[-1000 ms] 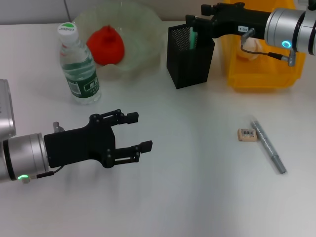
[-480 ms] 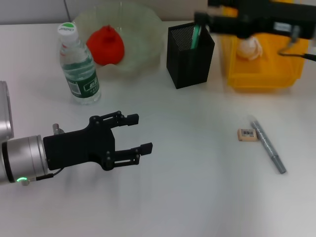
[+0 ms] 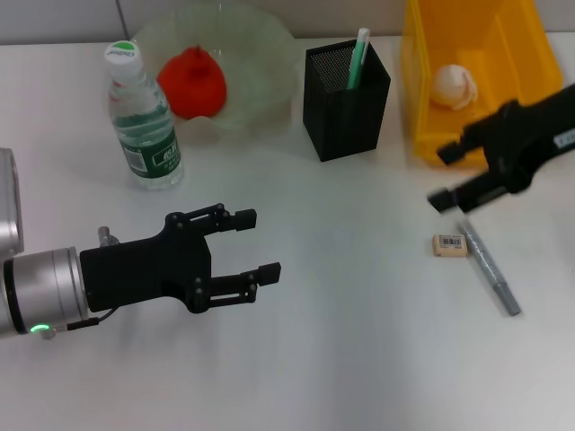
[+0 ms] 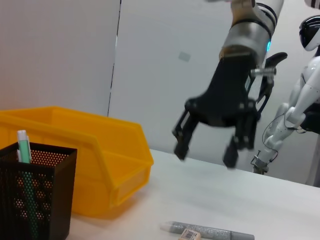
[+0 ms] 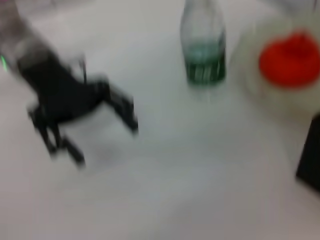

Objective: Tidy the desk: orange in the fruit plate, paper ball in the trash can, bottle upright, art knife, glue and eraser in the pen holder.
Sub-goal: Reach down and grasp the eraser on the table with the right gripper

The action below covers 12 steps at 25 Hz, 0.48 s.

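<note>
Both jaws stand apart and hold nothing as I see my left gripper (image 3: 256, 242) hovering nearest, low over the desk (image 3: 341, 341), my right gripper (image 3: 446, 176) above the eraser (image 3: 450, 244) and grey art knife (image 3: 488, 267), then the upright bottle (image 3: 142, 121), pen holder (image 3: 345, 99), paper ball (image 3: 454, 85) in the trash can (image 3: 422, 108) and orange (image 3: 193, 83) in the fruit plate (image 3: 260, 54).

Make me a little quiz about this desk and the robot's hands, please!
1. True or false: the orange lies in the fruit plate.
2. What sits in the trash can? A) eraser B) paper ball C) bottle
3. Which gripper hovers nearest the eraser?

Key:
1. True.
2. B, the paper ball.
3. The right gripper, open above it; the left gripper is open far off.
</note>
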### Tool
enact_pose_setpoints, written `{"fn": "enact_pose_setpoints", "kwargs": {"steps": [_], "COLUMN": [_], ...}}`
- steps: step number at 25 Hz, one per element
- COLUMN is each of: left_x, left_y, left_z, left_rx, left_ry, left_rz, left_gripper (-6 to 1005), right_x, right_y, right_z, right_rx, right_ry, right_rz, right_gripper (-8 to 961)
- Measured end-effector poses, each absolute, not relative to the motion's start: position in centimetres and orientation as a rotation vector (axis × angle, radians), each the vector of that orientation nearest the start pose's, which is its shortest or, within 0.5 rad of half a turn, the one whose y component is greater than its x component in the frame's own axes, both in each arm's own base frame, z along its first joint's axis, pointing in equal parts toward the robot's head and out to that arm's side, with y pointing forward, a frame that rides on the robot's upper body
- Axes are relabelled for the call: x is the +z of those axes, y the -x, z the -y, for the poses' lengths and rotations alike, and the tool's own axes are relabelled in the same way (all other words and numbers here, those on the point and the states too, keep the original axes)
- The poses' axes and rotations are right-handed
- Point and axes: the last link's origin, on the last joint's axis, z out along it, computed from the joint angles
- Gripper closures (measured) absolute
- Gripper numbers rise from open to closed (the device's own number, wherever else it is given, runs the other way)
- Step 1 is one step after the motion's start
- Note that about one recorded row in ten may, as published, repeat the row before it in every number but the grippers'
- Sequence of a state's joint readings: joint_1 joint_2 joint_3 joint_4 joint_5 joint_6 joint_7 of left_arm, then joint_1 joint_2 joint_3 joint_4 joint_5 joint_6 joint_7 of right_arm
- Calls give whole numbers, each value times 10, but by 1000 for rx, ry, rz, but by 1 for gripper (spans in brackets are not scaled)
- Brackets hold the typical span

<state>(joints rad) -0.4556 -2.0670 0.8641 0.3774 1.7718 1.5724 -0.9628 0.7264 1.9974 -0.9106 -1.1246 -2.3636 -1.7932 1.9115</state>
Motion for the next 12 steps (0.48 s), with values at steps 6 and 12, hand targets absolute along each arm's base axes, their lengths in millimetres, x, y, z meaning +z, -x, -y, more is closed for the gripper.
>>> {"fn": "enact_pose_setpoints", "kwargs": {"steps": [6,12], "left_x": [-45,-44], "left_y": [275,275], "left_z": [-280,-281], "left_rx": [-887,-898], "left_ry": [2750,2739], "left_rz": [411,415], "left_gripper": [216,216], "right_x": [40,16], "right_y": [-185,-187], "right_z": [-368,-368], "right_rx": [-491,-709], "right_ry": [2995,2990], "right_rz": [-472,-368], "right_gripper": [197,201]}}
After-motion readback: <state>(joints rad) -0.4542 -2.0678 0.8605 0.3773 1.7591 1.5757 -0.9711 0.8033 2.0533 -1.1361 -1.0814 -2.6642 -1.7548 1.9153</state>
